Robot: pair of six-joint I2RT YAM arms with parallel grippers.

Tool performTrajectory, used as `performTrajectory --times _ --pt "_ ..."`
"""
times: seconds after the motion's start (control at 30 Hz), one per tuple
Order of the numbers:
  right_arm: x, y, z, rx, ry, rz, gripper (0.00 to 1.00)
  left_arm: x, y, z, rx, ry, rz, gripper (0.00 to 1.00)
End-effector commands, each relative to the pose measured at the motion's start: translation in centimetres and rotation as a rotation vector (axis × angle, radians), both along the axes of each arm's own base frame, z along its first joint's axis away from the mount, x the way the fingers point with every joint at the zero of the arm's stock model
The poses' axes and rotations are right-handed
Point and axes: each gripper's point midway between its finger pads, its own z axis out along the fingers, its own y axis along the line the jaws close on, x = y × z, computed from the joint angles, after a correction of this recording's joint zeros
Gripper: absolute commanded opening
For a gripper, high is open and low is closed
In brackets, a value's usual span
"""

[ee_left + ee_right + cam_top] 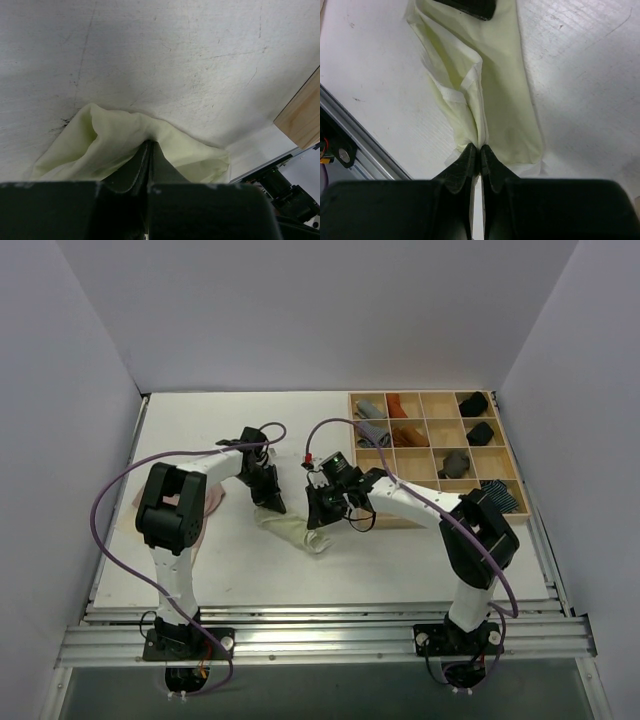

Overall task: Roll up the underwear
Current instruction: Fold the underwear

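Pale yellow-green underwear [296,531] lies mid-table, stretched between both grippers. Left gripper [272,502] is clamped tight on its left end, right gripper [318,518] clamped tight on its right end. Bare table [200,430] lies behind, wooden tray [430,393] close on the right. Pink underwear [213,504] shows only in the top view, partly hidden under the left arm. Only the right wrist view shows the folded hem [465,85].

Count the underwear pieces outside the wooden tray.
3: the pale yellow-green underwear mid-table; the pink underwear and a pale beige one at the left, partly hidden under the left arm.
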Motion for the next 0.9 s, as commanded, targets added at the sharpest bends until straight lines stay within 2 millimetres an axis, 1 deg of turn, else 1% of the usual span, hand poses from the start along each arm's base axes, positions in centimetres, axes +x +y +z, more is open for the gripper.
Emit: performTrajectory --times 0.0,0.07,0.13,0.17,0.2,0.27,0.3,0.37,0.4,0.43,0.5,0.53,0.63,0.7,0.77,0.8,0.87 --pt "-0.3 -0.9 -1.2 -0.03 0.036 0.022 0.0 0.6 1.3 -0.8 0.092 -0.039 -0.028 0.03" --pt "-0.3 -1.1 -1.9 -0.036 0.051 0.022 0.0 0.5 1.3 -0.7 0.091 -0.032 -0.029 0.04" --pt "-0.2 -1.3 -2.6 -0.044 0.062 0.02 0.0 0.8 1.1 -0.3 0.086 -0.039 -0.028 0.07" --pt "-0.1 -1.4 -2.8 -0.046 0.064 0.015 0.01 0.8 1.1 -0.1 0.084 -0.038 -0.025 0.08" --pt "-0.1 -1.4 -3.0 -0.048 0.069 0.016 0.03 1.0 1.0 0.4 0.08 -0.044 -0.025 0.14" --pt "0.0 -1.4 -3.4 -0.053 0.072 0.016 0.09 1.2 1.0 1.1 0.075 -0.049 -0.023 0.19" --pt "0.1 -1.4 -3.4 -0.054 0.071 0.017 0.11 1.5 0.8 1.7 0.07 -0.059 -0.021 0.25" --pt "0.4 -1.3 -3.2 -0.054 0.059 0.016 0.14 1.8 0.9 2.8 0.066 -0.075 -0.016 0.29" --pt "0.7 -1.4 -3.1 -0.053 0.054 0.01 0.14 2.0 0.9 3.4 0.056 -0.082 -0.009 0.32" --pt "0.8 -1.3 -3.0 -0.05 0.051 0.007 0.14 2.4 0.8 4.1 0.049 -0.098 -0.005 0.34" --pt "1.1 -1.5 -3.2 -0.049 0.055 -0.003 0.15 2.7 1.0 5.4 0.038 -0.113 0.007 0.37" --pt "1.0 -1.5 -3.5 -0.054 0.063 0.0 0.15 3.0 1.0 6.0 0.04 -0.129 0.009 0.42" --pt "1.2 -1.6 -3.7 -0.06 0.068 0.003 0.18 2.8 1.4 7.0 0.052 -0.146 0.001 0.45" --pt "1.3 -1.4 -3.4 -0.057 0.061 0.007 0.21 2.5 1.3 7.3 0.038 -0.153 -0.004 0.45" --pt "1.5 -1.2 -2.9 -0.05 0.055 0.008 0.23 2.2 0.6 7.8 -0.009 -0.161 -0.017 0.46" --pt "1.8 -1.0 -2.3 -0.042 0.044 0.009 0.24 1.8 0.5 7.4 -0.022 -0.148 -0.019 0.46" --pt "2.0 -0.9 -1.5 -0.04 0.036 0.007 0.27 1.4 -0.1 7.5 -0.051 -0.143 -0.028 0.46"
